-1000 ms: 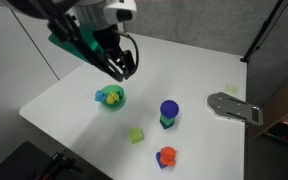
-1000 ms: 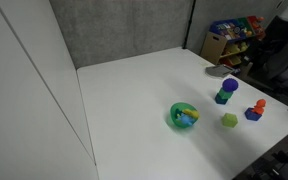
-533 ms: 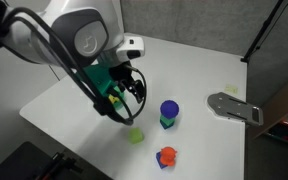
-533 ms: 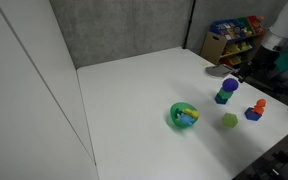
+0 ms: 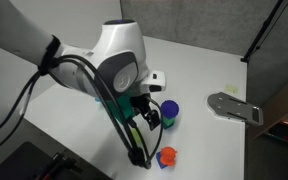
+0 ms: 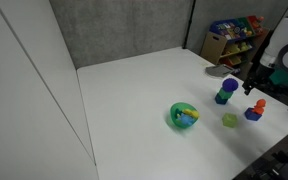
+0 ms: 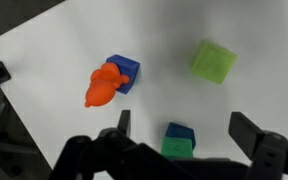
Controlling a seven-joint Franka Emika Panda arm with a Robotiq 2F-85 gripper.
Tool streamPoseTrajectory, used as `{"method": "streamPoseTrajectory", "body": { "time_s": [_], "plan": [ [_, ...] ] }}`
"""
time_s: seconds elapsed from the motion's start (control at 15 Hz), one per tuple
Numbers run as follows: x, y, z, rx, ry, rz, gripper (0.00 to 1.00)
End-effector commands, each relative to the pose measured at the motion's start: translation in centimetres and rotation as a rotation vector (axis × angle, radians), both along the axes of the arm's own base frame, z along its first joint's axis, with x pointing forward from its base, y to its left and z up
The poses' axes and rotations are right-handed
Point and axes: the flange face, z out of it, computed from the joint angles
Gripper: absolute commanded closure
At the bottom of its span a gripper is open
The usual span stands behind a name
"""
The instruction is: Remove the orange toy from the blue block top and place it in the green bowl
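Note:
The orange toy (image 7: 103, 86) lies on top of the blue block (image 7: 127, 70), leaning over its edge. It also shows near the table's edge in both exterior views (image 5: 166, 156) (image 6: 258, 106). The green bowl (image 6: 184, 116) holds small yellow and blue pieces; my arm hides it in an exterior view. My gripper (image 7: 184, 125) is open and empty, hovering to the side of the blue-purple dome (image 7: 179, 140). The orange toy is apart from it, up and to the left in the wrist view. My gripper also shows in both exterior views (image 5: 146, 118) (image 6: 252, 83).
A yellow-green cube (image 7: 212, 60) (image 6: 229, 120) sits between bowl and block. The blue-purple dome on a green base (image 5: 170, 110) (image 6: 227, 91) stands close by. A grey metal plate (image 5: 234, 106) lies at the table's side. A shelf of colourful items (image 6: 234, 35) stands beyond the table.
My arm has swept from the back of the table over the bowl toward the dome and the toys, and has come lower. The objects have not moved.

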Motion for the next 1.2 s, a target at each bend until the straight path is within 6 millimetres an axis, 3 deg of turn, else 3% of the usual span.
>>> {"method": "streamPoseTrajectory", "body": {
  "time_s": [0.0, 0.2, 0.53, 0.8, 1.13],
  "plan": [
    [1.7, -2.7, -3.2, 0.004, 0.021, -0.065, 0.0],
    [2.8, -4.7, -5.4, -0.002, 0.034, -0.113, 0.0],
    [3.8, -8.5, -6.7, -0.031, 0.048, -0.181, 0.0],
    [3.1, -10.5, -7.1, -0.056, 0.068, -0.21, 0.0],
    [1.4, -11.5, -6.9, -0.089, 0.121, -0.257, 0.0]
  ]
}}
